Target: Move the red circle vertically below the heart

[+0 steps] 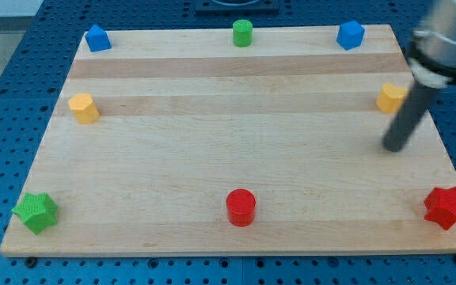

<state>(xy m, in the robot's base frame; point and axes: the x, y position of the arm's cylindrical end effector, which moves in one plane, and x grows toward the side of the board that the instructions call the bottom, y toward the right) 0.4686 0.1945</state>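
My tip (393, 147) is hovering over the wooden counter (228, 158) at the view's right. It is just below the yellow heart (389, 98), near it but not touching. The arm has no gripper, only this dark rod.

The red circle (241, 207) is sitting near the view's bottom, in the middle, well apart from my tip.

A red star (447, 207) is sitting at the bottom right and a green star (36, 211) at the bottom left. A yellow block (84, 108) is sitting on the left. Along the top are a blue block (97, 38), a green circle (242, 33) and another blue block (351, 35).

Eight blocks (241, 207), one board (212, 158)
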